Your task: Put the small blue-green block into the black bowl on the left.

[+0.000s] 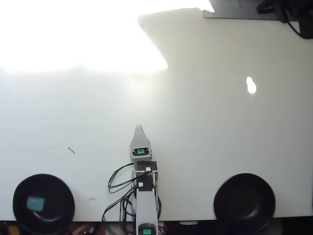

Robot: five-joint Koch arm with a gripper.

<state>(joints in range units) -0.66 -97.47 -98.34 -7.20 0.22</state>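
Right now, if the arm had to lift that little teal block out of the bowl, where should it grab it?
Probably from straight above, jaws closing across two opposite edges. The small blue-green block lies flat in the hollow of the black bowl, so the raised rim would likely block a sideways approach. The gripper is off at mid-table, holding nothing visible.

White table (220, 137), top left blown out by glare. Second black bowl (244, 202) at bottom right edge. Small bright spot (251, 85) upper right. Dark cables (288, 12) in top right corner.
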